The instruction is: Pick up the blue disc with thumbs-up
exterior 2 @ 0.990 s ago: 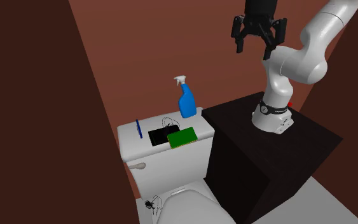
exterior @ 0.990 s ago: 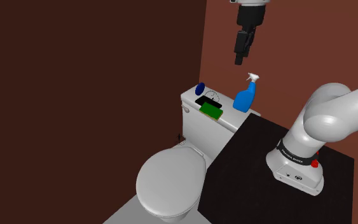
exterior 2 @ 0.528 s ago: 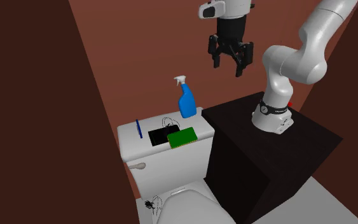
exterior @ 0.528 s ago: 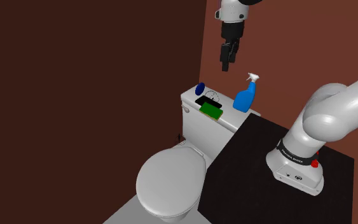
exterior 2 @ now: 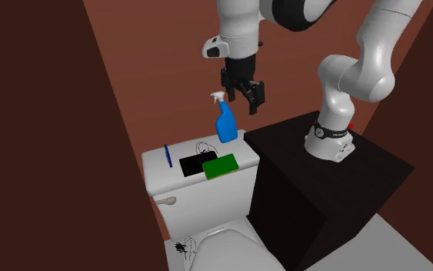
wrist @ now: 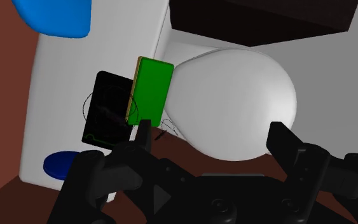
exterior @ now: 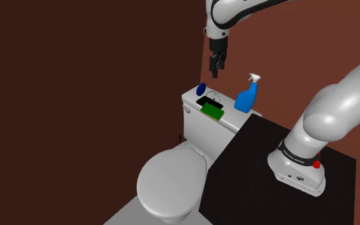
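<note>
The gripper point(exterior 2: 243, 98) hangs with its jaws released: in the wrist view the two black fingers point(wrist: 144, 130) stand well apart with nothing between them. In the shoulder view the gripper point(exterior: 214, 69) sits in the upper middle of the frame, pointing down, above the toilet tank point(exterior: 191, 99) and a little to the right of the blue disc point(exterior: 201, 89). The disc rests at the tank lid's left end. In the second exterior view the disc point(exterior 2: 168, 156) lies left of centre as a thin upright sliver, so it appears to stand on edge. Seen from the wrist, the disc point(wrist: 61, 164) is off to one side of the fingers, not under them. I judge the task barely begun: nothing is gripped, and the hand has yet to move over the disc, come down, close and lift. Beside the disc on the lid lie a flat black item point(exterior 2: 193, 163) and a green block point(exterior 2: 221, 165). A blue spray bottle point(exterior 2: 226, 123) stands at the lid's right end, nearly under the gripper in that view. The white toilet seat point(exterior: 172, 182) fills the shoulder view's lower middle, and the black stand point(exterior: 255, 172) its lower right. As for writing, the dark ring on the arm's base point(exterior: 298, 158) carries small lettering I cannot read. The bottle shows no label, and no thumbs-up mark can be made out on the disc.
</note>
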{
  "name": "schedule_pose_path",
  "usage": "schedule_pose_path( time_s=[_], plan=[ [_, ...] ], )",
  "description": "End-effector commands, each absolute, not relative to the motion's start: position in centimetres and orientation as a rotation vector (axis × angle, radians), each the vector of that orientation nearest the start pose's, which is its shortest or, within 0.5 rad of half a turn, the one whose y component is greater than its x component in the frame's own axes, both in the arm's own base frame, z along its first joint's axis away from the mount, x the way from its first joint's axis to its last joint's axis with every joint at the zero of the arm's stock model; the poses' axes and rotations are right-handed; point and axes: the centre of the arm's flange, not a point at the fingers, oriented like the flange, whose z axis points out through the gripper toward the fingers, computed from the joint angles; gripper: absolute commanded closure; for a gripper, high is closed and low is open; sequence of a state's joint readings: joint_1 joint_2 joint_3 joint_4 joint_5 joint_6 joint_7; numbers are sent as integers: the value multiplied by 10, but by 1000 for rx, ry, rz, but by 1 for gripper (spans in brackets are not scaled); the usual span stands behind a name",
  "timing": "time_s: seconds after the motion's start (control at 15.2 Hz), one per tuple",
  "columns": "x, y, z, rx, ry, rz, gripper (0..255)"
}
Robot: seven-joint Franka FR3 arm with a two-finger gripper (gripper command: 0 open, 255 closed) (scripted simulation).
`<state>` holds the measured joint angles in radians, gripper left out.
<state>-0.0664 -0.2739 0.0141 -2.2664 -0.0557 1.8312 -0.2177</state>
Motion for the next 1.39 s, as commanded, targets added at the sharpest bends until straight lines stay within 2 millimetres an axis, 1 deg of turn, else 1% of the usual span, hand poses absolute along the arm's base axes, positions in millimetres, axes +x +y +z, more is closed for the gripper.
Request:
schedule_pose_path(
  time_s=[0.0,0.66,1.32],
  plan=[
    [467,-37,442,-3162,-295,284,0],
    [556,-88,356,-3212,-320,381,0],
    [642,-142,268,-3259,-345,482,0]
  ],
)
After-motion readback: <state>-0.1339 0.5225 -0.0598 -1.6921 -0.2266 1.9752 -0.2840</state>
